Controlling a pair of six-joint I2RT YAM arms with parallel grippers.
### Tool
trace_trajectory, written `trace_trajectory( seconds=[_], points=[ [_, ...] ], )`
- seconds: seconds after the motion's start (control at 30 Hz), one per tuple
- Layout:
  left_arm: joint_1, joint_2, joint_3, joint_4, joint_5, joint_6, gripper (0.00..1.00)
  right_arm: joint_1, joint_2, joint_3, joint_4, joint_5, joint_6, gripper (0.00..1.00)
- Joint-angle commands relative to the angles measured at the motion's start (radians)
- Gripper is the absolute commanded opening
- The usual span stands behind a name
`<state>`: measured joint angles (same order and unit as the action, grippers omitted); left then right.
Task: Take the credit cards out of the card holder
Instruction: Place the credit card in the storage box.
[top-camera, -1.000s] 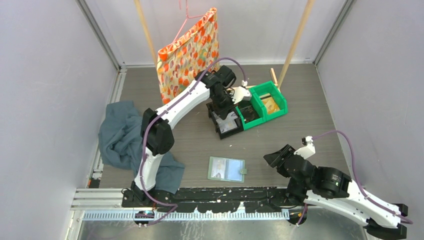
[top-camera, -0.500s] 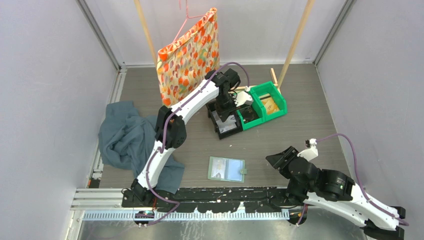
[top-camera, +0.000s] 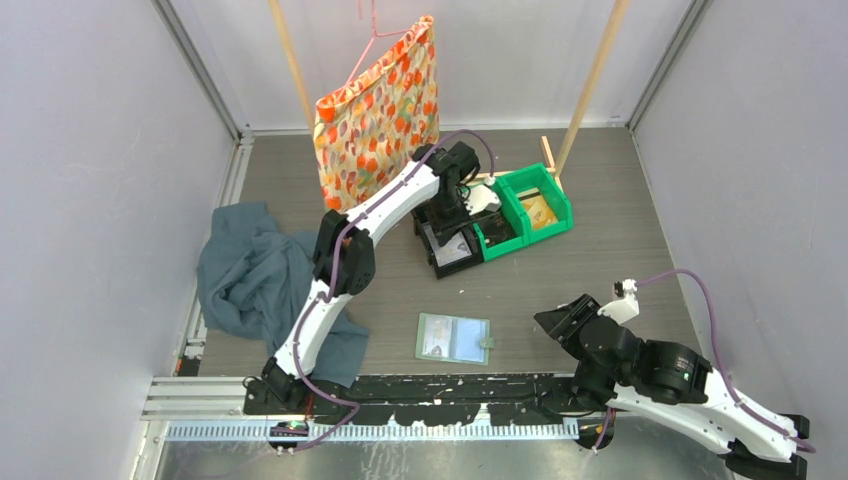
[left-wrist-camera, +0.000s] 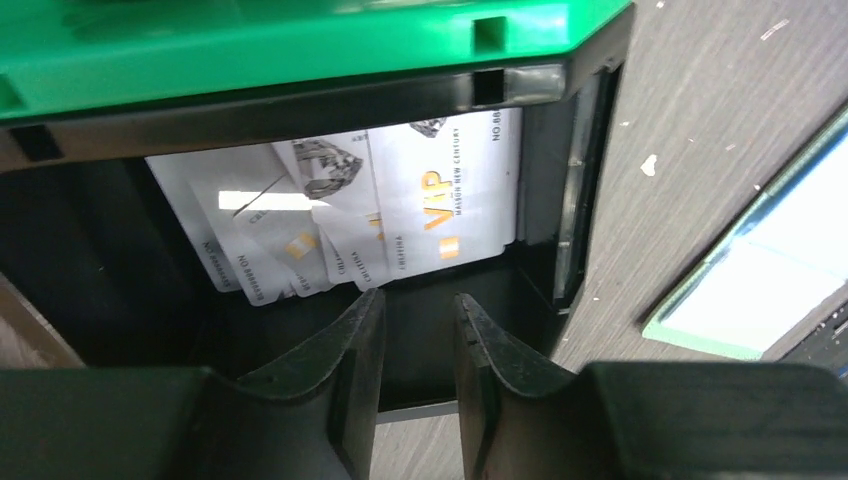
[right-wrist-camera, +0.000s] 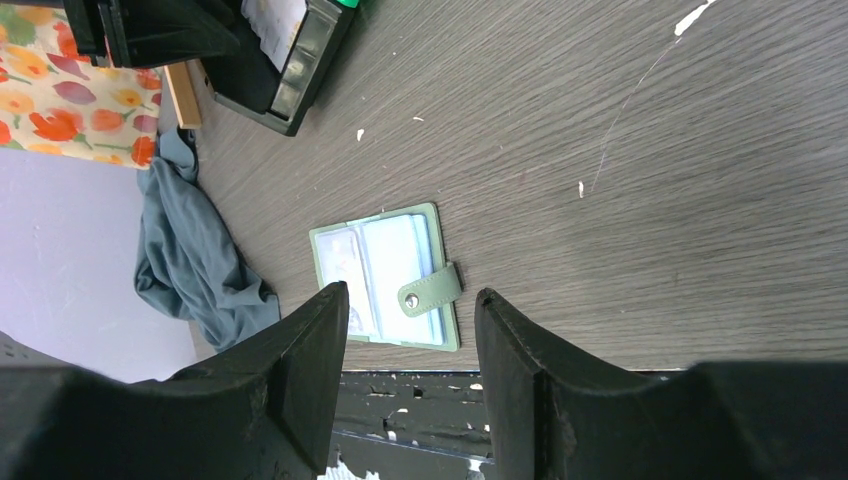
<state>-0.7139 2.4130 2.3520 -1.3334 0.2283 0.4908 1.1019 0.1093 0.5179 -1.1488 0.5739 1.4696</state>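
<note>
A robot lab test cell: plain white panels (top-camera: 90, 200) wall in a grey tabletop (top-camera: 620, 240); an aluminium rail (top-camera: 400, 430) at 6 o'clock carries the left arm (top-camera: 383, 205) and right arm (top-camera: 660, 368)

Glossy cards (left-wrist-camera: 440, 200) lie in a smooth plastic bin (left-wrist-camera: 562, 230).

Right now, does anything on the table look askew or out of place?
The cards lie in a loose, overlapping fan inside the black bin, not stacked. The teal cloth sits crumpled at the left edge of the table. The card holder lies open, strap unfastened.
</note>
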Motion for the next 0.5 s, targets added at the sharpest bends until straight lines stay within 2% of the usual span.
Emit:
trace_trajectory(
  seconds=[0.0,0.13,0.23,0.3,0.4,0.47],
  points=[
    [0.004,-0.020,0.014,0.050,-0.057,-0.034,0.34,0.000,0.021,0.000,0.025,0.026,0.014,0.54],
    [0.001,-0.076,0.047,0.083,-0.142,-0.095,0.34,0.000,0.047,0.002,0.067,0.018,-0.007,0.54],
    [-0.007,-0.201,0.036,0.102,-0.161,-0.189,0.34,0.001,0.094,0.004,0.132,-0.003,-0.043,0.54],
    [-0.007,-0.329,-0.080,0.174,-0.169,-0.301,0.34,0.000,0.155,0.008,0.201,-0.023,-0.081,0.54],
    [-0.007,-0.575,-0.373,0.355,-0.118,-0.495,0.30,0.000,0.293,0.031,0.306,-0.065,-0.147,0.54],
    [-0.007,-0.731,-0.589,0.456,-0.050,-0.644,0.47,0.001,0.390,0.051,0.381,-0.102,-0.192,0.54]
  ],
)
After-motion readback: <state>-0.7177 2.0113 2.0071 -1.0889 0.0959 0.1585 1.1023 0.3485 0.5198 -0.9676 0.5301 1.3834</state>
